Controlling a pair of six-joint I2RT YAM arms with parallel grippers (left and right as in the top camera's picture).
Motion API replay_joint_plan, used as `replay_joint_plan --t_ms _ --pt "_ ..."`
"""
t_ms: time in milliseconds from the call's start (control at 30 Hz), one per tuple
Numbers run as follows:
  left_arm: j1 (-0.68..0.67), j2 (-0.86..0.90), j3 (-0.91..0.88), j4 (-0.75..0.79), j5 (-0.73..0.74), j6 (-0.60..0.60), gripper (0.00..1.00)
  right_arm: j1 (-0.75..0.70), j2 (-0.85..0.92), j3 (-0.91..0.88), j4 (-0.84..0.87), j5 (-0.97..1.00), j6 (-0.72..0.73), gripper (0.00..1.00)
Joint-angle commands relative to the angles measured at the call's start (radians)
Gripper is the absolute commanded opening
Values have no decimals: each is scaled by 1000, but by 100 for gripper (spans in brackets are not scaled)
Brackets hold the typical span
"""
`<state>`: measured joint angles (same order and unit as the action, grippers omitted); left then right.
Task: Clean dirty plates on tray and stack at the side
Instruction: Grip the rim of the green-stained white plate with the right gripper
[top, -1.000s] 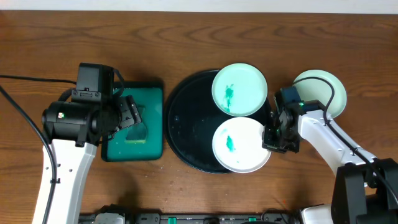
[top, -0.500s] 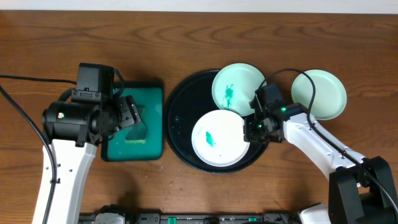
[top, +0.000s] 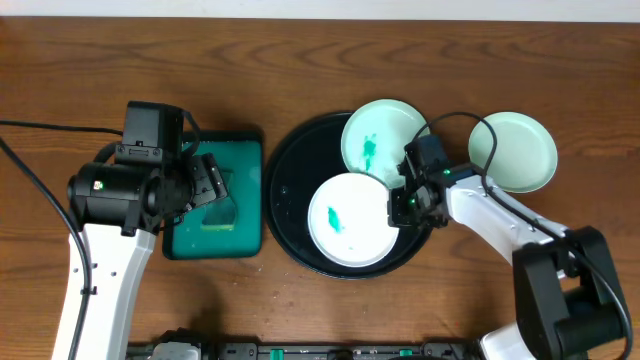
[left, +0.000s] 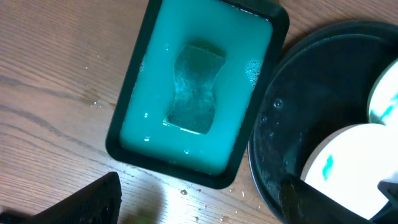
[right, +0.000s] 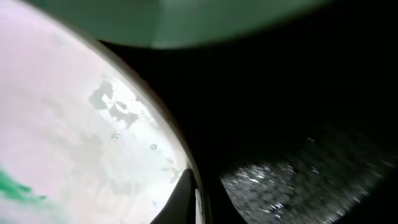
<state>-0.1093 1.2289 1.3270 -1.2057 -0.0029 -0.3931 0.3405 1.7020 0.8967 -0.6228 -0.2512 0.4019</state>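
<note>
A large round glossy black tray (top: 295, 190) sits on a brown wooden counter (top: 300, 50). Two small round shallow plates lie on it, each with a teal-green smear. The pale mint far plate (top: 385, 145) overhangs the tray's far right rim. The white near plate (top: 345, 225) lies just beside it, closer to the robot. The right end effector (top: 402, 207) is clamped on the near plate's right rim. A clean pale mint plate (top: 520, 152) rests on the counter, right of the tray. The left end effector (top: 208, 185), fingers spread apart and empty, hovers over a rectangular black tray (top: 245, 165) of teal liquid holding a sponge (left: 194, 87).
</note>
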Motion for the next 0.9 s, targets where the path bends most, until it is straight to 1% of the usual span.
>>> replay_joint_plan --t_ms 0,100,233,333,400,500,533,600,800,867 --pt "1 6 -1 -6 -8 -1 82 11 51 -10 2 16 13 1" --pt "1 6 -1 -9 -8 -1 80 26 51 -10 6 -2 13 1" --pt "1 6 -1 -9 -8 -1 68 55 51 -10 7 -1 13 1" --pt "1 6 -1 -9 -8 -1 65 70 51 -10 19 -13 25 1" --pt "1 8 -1 -8 -12 3 59 80 51 -10 32 -13 35 1" --pt "1 33 -1 0 -34 10 47 89 51 -10 55 -13 47 1" --pt "1 47 -1 2 -40 11 46 90 51 -10 60 -14 49 1" --pt "1 86 -1 3 -43 19 47 90 51 -10 64 -16 53 1" --pt "1 270 -1 33 -43 26 57 90 51 -10 62 -21 54 1" --pt "1 342 -1 49 -42 31 58 90 51 -10 62 -24 54 1"
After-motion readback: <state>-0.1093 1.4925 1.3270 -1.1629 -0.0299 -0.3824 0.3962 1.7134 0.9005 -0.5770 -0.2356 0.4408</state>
